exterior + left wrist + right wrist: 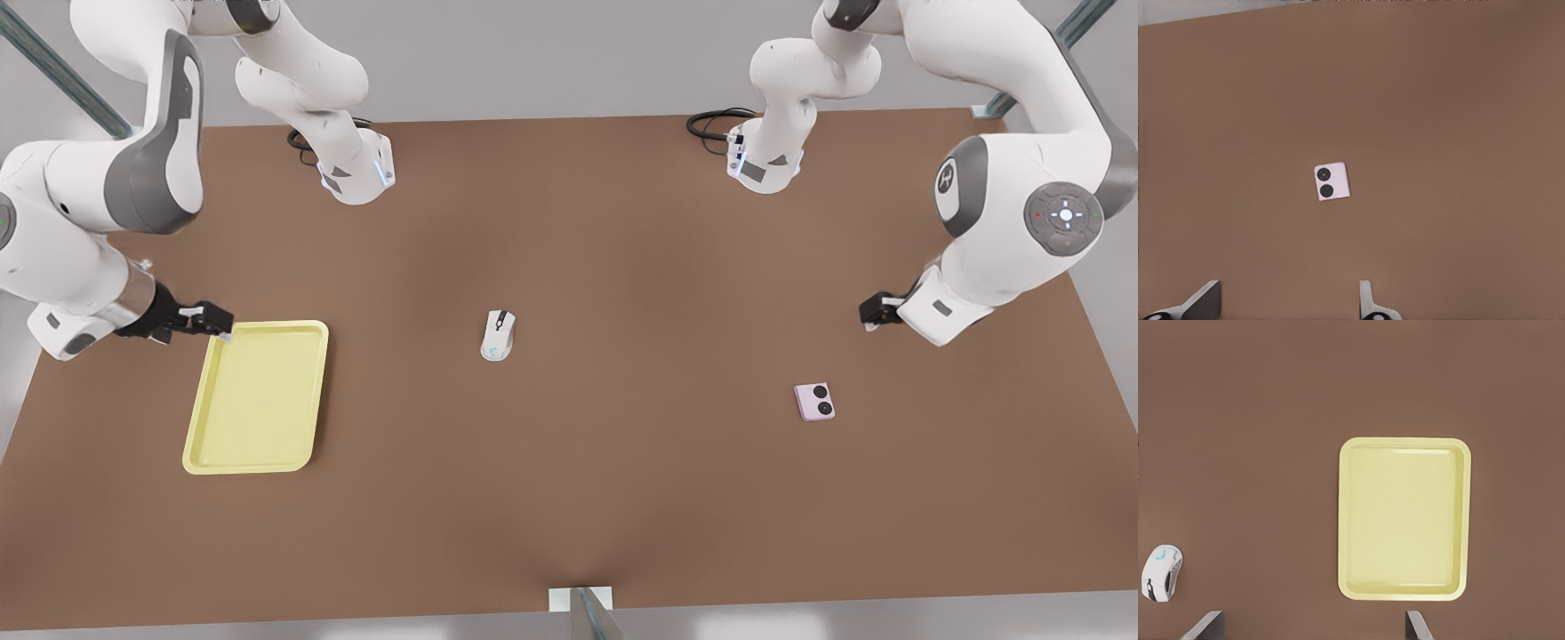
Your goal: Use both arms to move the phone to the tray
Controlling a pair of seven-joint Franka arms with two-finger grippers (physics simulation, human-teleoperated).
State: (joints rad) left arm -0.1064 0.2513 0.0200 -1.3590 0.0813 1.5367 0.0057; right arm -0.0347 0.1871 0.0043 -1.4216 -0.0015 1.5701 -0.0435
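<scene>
Left gripper (876,313), at the front view's right edge, hangs above and apart from the pink phone (814,402) lying lower right on the table (622,498); right gripper (209,320) hovers at the yellow tray (258,396)'s upper-left corner, a white mouse (498,335) mid-frame. Left wrist view: fingers (1205,300) spread wide, empty, phone (1332,182) centre-frame; right wrist view: fingers (1418,628) likewise apart, tray (1403,518) right of centre. Approach stage, I judge: next, the left gripper must descend over the phone and close.

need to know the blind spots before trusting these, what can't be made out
- Left gripper, front view: fingers too small to read.
- Right gripper, front view: tips overlap the tray corner; contact unclear.
- Phone: thickness unreadable from overhead.
- Mouse: details too small.
</scene>
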